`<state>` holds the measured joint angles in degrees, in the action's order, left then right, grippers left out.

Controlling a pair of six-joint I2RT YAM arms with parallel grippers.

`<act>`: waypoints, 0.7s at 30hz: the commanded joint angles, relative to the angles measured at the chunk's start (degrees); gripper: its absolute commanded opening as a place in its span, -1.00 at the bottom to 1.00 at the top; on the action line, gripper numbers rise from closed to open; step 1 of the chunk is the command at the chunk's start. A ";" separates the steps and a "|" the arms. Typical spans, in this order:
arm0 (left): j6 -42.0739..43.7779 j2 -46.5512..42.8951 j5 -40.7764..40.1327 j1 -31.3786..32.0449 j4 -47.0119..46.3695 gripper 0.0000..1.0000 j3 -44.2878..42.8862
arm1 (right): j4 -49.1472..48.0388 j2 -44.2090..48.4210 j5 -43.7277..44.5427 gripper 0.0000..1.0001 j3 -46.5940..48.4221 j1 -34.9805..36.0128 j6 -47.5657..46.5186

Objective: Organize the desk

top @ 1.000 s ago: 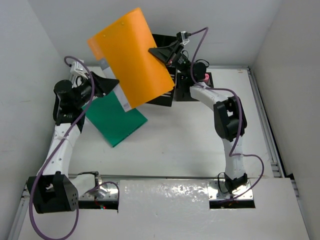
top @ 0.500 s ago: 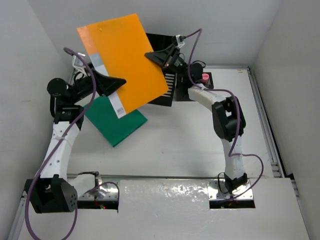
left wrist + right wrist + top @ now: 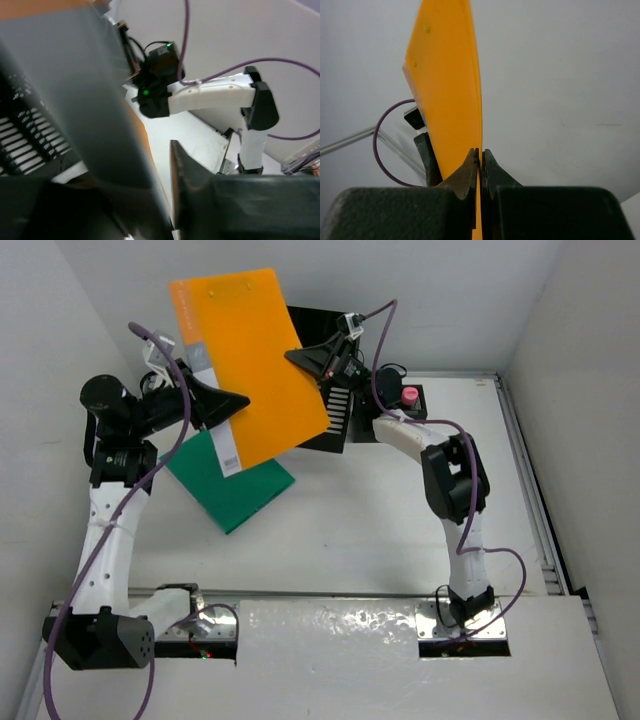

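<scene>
Holding: you have the flat orange plastic folder (image 3: pixel 250 360) raised in the air between both arms. The large flat white tabletop with metal rails (image 3: pixel 380 530) lies well below it.
Right gripper (image 3: pixel 480 156): its fingers are closed to a sliver, pinching the folder's thin edge. The top view puts this grip on the right long edge.
Left gripper (image 3: pixel 236 400): it sits at the opposite long edge, beside the white label strip. Its wrist view is blurred, so you cannot tell whether it clamps the sheet or only brackets it.
Folder axis: the long side runs roughly near to far in the top view, and the far end leans slightly left.
Holder: the black slotted file holder (image 3: pixel 338 412) stands at the tabletop's far edge, to the right of the folder's near corner and partly hidden by it. Your right arm is the nearer one.
Next move: likely the right gripper letting go, which leaves the folder to the left gripper.
Waiting: a flat green folder (image 3: pixel 235 490) lies on the tabletop under the left gripper.
</scene>
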<state>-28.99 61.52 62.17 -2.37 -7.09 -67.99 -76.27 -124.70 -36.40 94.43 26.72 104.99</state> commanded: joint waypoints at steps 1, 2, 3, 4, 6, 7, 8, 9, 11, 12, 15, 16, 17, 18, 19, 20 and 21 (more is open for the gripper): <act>11.93 -1.14 -2.49 -0.79 6.90 -0.54 -6.71 | -20.67 -0.45 -3.68 -1.00 0.84 0.97 -1.28; 13.16 -1.14 -3.45 -1.23 9.27 -0.72 -7.33 | -20.59 -0.45 -3.59 -1.00 0.75 0.70 -1.28; 14.74 -1.14 -4.68 -1.84 10.25 -0.96 -7.77 | -20.67 -0.45 -3.59 -1.00 0.67 0.70 -1.28; 15.19 -1.14 -7.30 -2.11 11.39 -1.00 -8.38 | -20.59 -0.36 -3.59 -1.00 0.49 0.61 -1.28; 16.68 -1.22 -9.42 -2.64 12.27 -1.00 -8.74 | -20.59 -0.36 -3.59 -1.00 0.40 0.53 -1.37; 17.21 -1.40 -14.22 -2.81 13.67 -1.00 -9.26 | -20.67 -0.28 -3.76 -1.00 0.23 0.53 -1.45; 17.82 -1.49 -17.23 -2.99 14.47 -1.00 -9.62 | -20.59 -0.19 -3.94 -1.00 0.05 0.35 -1.72; 19.31 -1.75 -23.26 -3.08 15.26 -1.00 -9.88 | -20.59 -0.19 -4.20 -1.00 -0.04 0.26 -1.72; 21.51 -1.84 -29.71 -3.17 16.75 -1.00 -11.11 | -20.50 -0.19 -5.34 0.02 -0.39 -0.35 -2.24; 22.39 -1.58 -36.79 -3.17 17.80 -1.00 -11.81 | -20.50 -0.19 -6.04 0.25 -0.56 -0.79 -2.51; 25.74 -1.31 -45.79 -3.25 21.32 -1.00 -12.61 | -19.28 1.13 -9.03 0.98 -4.23 -3.60 -5.31; 25.74 -1.49 -47.56 -3.25 21.07 -1.00 -11.91 | -18.57 1.74 -9.56 0.98 -5.65 -4.56 -7.93; 25.74 -1.84 -48.63 -3.34 20.28 -1.00 -10.69 | -16.21 3.49 -10.61 0.98 -7.40 -6.49 -9.70; 24.87 -2.53 -49.85 -3.34 17.49 -1.00 -7.11 | -14.36 4.72 -10.97 0.98 -11.68 -7.46 -11.80; 24.08 -2.80 -50.13 -3.34 15.46 -1.00 -4.81 | -12.52 6.13 -11.23 0.98 -13.90 -8.26 -17.31; 21.90 -3.33 -50.04 -3.34 13.35 -1.00 -2.70 | -6.84 9.53 -11.67 0.98 -16.36 -9.66 -21.36; 19.96 -3.42 -49.87 -3.34 8.29 -1.00 1.76 | -2.26 11.48 -12.46 0.98 -20.65 -10.10 -25.49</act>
<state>-7.09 58.98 19.53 -4.89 11.16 -72.60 -74.43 -121.45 -45.25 79.42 19.94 93.01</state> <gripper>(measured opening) 0.165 0.987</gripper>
